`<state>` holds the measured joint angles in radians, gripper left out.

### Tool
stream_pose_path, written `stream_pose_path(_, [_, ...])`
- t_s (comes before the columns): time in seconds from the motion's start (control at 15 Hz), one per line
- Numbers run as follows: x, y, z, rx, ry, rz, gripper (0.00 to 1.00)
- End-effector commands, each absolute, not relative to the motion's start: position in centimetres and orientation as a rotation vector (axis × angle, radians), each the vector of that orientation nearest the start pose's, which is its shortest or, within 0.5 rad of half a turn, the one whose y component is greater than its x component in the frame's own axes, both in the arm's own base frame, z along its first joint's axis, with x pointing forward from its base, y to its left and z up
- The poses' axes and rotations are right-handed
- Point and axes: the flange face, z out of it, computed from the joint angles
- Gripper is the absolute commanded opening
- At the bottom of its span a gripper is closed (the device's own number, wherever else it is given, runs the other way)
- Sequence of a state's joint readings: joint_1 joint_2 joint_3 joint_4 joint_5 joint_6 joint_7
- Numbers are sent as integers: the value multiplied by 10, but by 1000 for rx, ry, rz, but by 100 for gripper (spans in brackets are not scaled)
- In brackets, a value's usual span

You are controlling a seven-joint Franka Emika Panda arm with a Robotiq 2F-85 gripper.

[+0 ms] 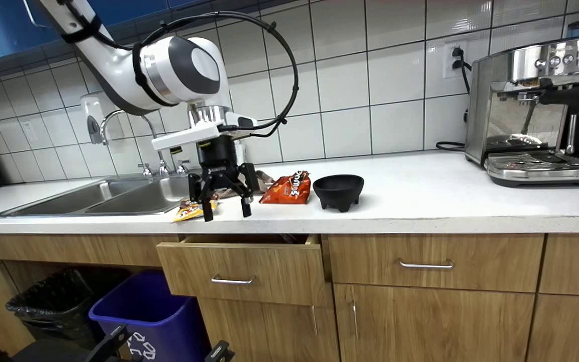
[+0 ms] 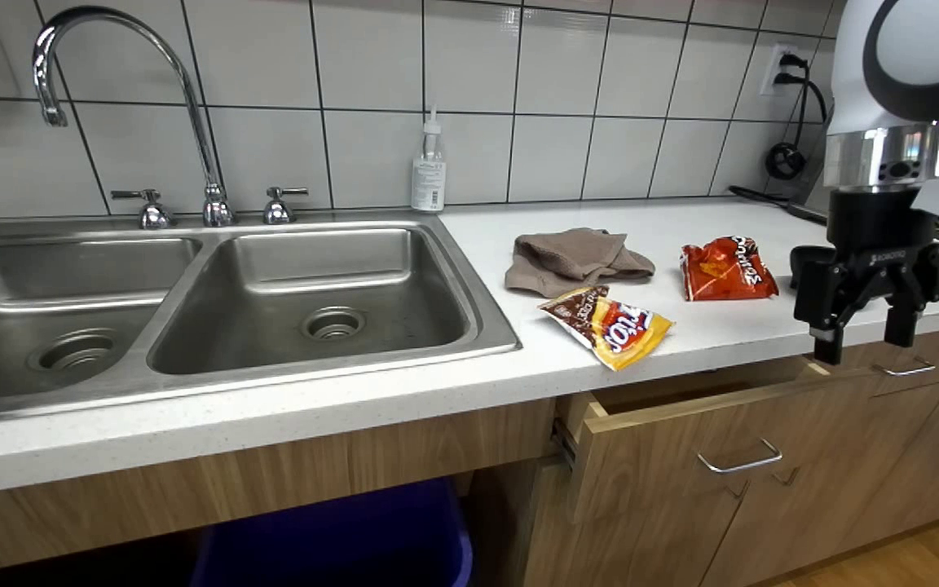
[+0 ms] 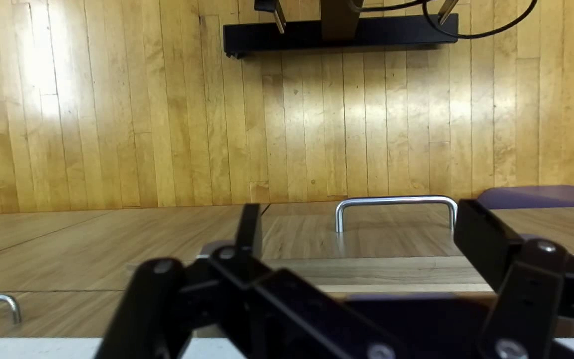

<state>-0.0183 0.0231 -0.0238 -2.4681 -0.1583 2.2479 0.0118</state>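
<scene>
My gripper (image 1: 226, 211) points downward, open, its fingers wide apart and nothing between them. It hangs above a partly pulled-out wooden drawer (image 1: 242, 259), near the counter's front edge, and appears to touch nothing. In the wrist view the drawer's metal handle (image 3: 396, 201) shows between the fingers (image 3: 251, 227), farther down. The drawer's interior is mostly dark or hidden. On the counter, a yellow and brown snack bag (image 2: 620, 330) lies by the sink. Behind it is a crumpled brown cloth (image 2: 571, 259). A red chip bag (image 2: 729, 273) and a black footed bowl (image 1: 339, 190) stand farther along.
A double steel sink (image 2: 494, 326) with a tall faucet (image 2: 192, 106) adjoins the bags. A clear bottle (image 2: 429, 175) stands at the tiled wall. An espresso machine (image 1: 536, 110) occupies the counter's far end. Below are a blue bin (image 1: 156, 322) and a black-lined bin (image 1: 58, 306).
</scene>
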Motion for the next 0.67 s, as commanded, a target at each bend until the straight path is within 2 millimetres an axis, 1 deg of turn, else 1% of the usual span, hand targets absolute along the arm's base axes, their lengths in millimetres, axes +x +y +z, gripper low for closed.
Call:
stream_pose_path(0.0, [448, -23, 267, -3223, -97, 397, 100])
stream_pose_path(0.33, [448, -23, 267, -3223, -97, 397, 100])
stream_pose_path(0.6, [446, -13, 261, -3216, -141, 337, 100])
